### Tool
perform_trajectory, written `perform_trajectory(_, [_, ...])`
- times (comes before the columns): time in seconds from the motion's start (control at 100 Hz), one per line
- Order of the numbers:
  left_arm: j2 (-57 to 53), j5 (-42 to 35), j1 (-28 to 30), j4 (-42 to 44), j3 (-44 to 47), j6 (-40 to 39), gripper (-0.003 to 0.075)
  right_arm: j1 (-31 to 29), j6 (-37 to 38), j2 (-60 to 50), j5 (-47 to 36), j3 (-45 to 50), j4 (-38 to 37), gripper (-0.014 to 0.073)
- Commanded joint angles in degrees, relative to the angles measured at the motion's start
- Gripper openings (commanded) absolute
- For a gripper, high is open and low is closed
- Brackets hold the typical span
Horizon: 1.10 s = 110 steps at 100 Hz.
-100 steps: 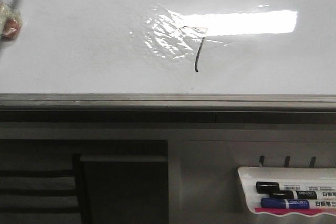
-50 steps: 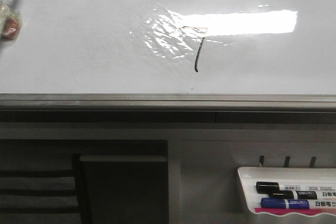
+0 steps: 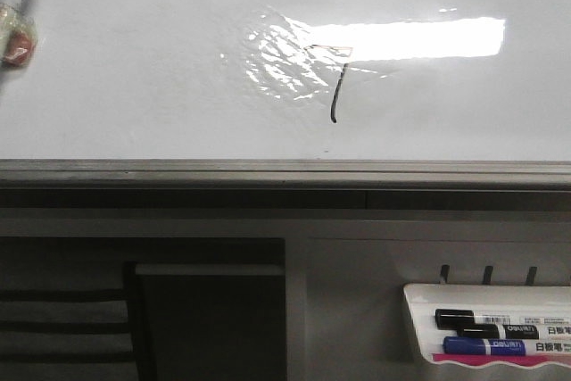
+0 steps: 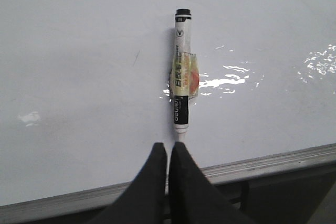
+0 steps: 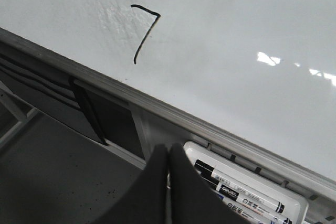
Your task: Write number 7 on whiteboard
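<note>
My left gripper [image 4: 168,153] has its two black fingers pressed together with nothing between them. Just beyond their tips lies a whiteboard marker [image 4: 181,72], white-barrelled with a black cap at the far end and a yellowish taped patch round its middle, pointing straight away from me; its near end sits right at my fingertips, but I cannot tell whether it touches them. It rests flat on the whiteboard [image 4: 79,77], whose grey metal edge rail [image 4: 273,161] runs across just under my fingers.

My right gripper [image 5: 168,153] is likewise closed, fingers together and empty. Directly beneath and just beyond it sits the white marker tray [image 5: 294,200], fixed below the board's rail, holding markers with printed labels [image 5: 236,190]. Past the rail, farther out over the glossy surface and off to one side of my fingers, stands the number 7 [image 5: 143,30]: a short top bar and a longer, slightly curved downstroke, well apart from my fingertips.

From the front camera neither gripper shows. The number 7 [image 3: 335,82] sits beside a wrinkled shiny patch [image 3: 277,60] and below a bright rectangular glare, while the taped marker [image 3: 13,11] lies at the board's far left edge.
</note>
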Motion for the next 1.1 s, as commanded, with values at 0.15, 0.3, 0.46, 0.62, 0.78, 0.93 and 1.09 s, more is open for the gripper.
perform_trajectory(0.15, [-8.0,-5.5,1.5,0.5,3.4,-0.1,-0.002,-0.5,-0.7,-0.2,-3.4,-1.3,0.1,-0.0071])
perform_trajectory(0.3, [-19.8,-10.1,3.3,0.4,15.5,-0.1,-0.002,-0.5,-0.7,-0.2,-3.4,-1.3,0.1,-0.0071])
perform_trajectory(0.46, [-30.8,-15.9,4.0,-2.1,26.7,-0.1,-0.002,-0.5,-0.7,-0.2,-3.4,-1.3,0.1,-0.0071])
perform_trajectory(0.62, [-37.5,-16.9,7.1,-4.8,32.6,-0.1,-0.002,-0.5,-0.7,-0.2,-3.4,-1.3,0.1,-0.0071])
perform_trajectory(0.78, [-39.3,-15.6,7.4,-5.1,32.5,-0.1,-0.002,-0.5,-0.7,-0.2,-3.4,-1.3,0.1,-0.0071])
perform_trajectory(0.93, [-39.3,-15.6,7.4,-5.1,32.5,-0.1,-0.002,-0.5,-0.7,-0.2,-3.4,-1.3,0.1,-0.0071])
perform_trajectory(1.09, [-39.3,-15.6,7.4,-5.1,32.5,-0.1,-0.002,-0.5,-0.7,-0.2,-3.4,-1.3,0.1,-0.0071])
